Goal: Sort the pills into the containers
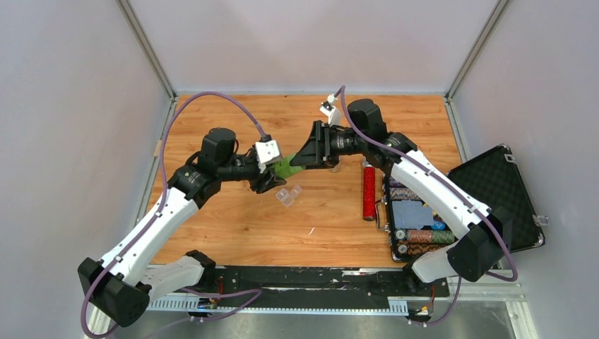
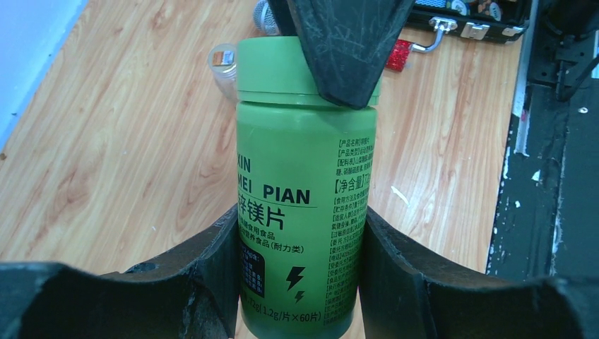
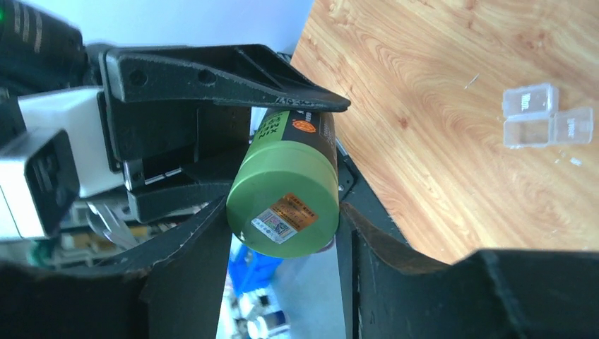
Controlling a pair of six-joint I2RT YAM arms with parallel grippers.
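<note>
Containers (image 1: 287,195) come first, nearest your arm bases: tiny clear plastic boxes, clustered and touching one another on the wooden worktop (image 1: 233,226). Off to their right lie the red tube (image 1: 369,192) and the open black poker-chip case (image 1: 494,185), well apart from the boxes.

Just beyond the boxes, and held off the worktop, your two tools meet on the green pill bottle (image 2: 304,141) (the pills are presumably inside it; none show loose). Your left tool (image 2: 298,233) is clamped on the bottle's lower body, a finger pressed to each side. Your right tool (image 3: 282,229) is closed on the cap end, its fingers touching both sides.

The bottle's long axis runs left to right between the tools, base toward your left arm and cap toward your right. So I judge the step in hand to be unscrewing the cap, twisting about that axis. For pouring afterwards, the boxes lie on the near side of the bottle, closer to your left tool.
</note>
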